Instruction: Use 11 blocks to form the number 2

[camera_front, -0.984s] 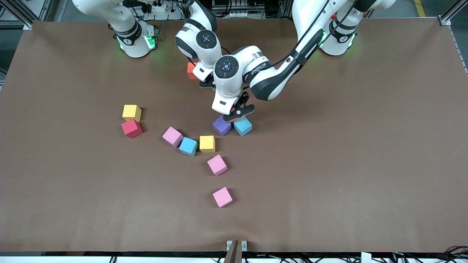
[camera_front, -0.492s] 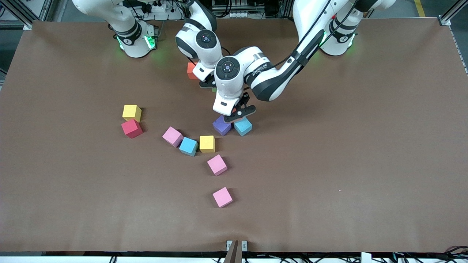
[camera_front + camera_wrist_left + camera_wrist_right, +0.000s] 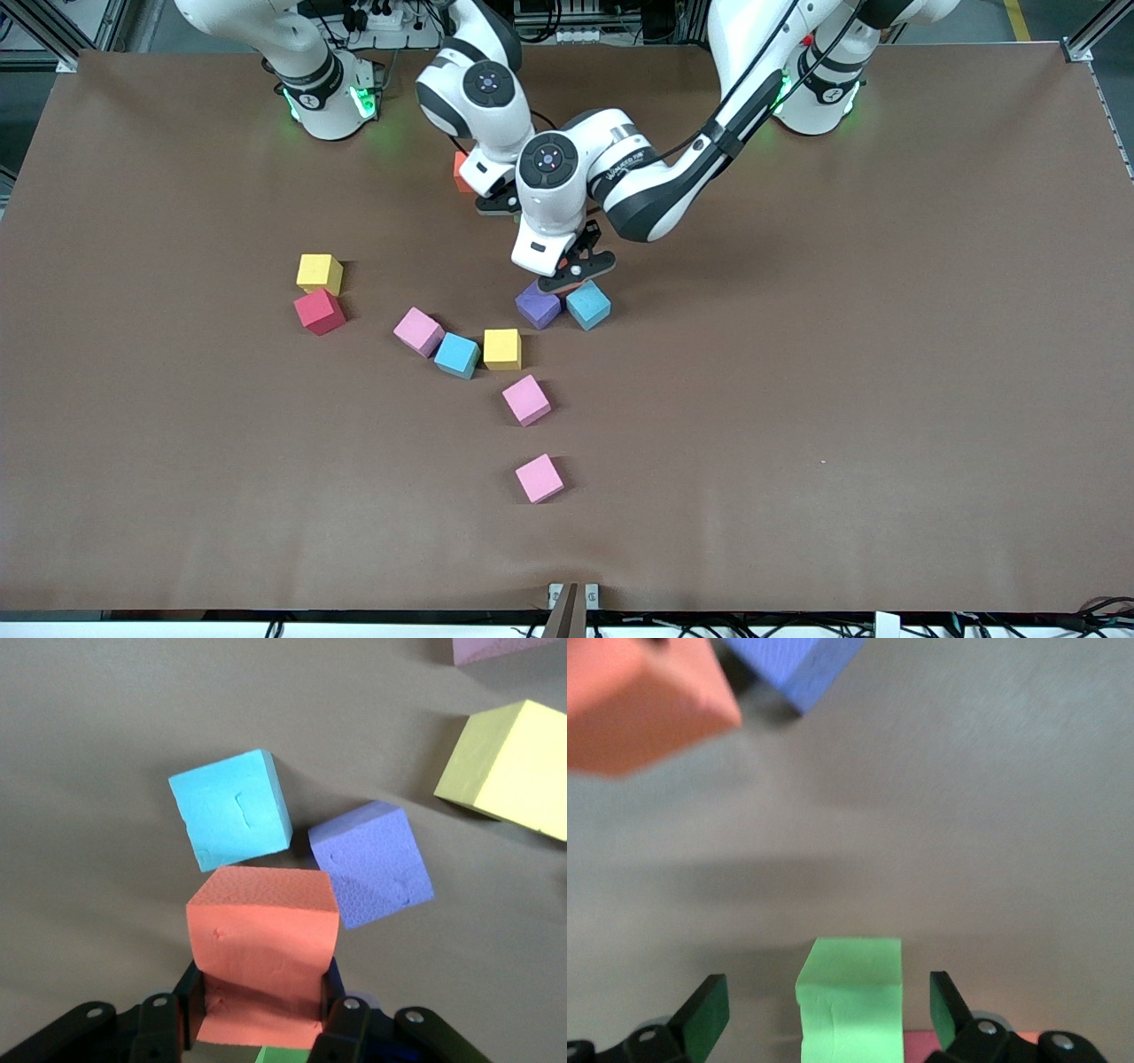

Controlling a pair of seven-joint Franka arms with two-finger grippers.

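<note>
Now the green block (image 3: pixel 850 997) sits between the open right claw's (image 3: pixel 828 1014) fingers.

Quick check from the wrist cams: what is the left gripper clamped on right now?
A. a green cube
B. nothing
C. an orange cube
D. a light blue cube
C: in the left wrist view the left gripper is shut on the orange cube, held above the light blue cube and the purple cube.

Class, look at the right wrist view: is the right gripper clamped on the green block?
No: the right gripper stands open, its fingers apart from the green block.
</note>
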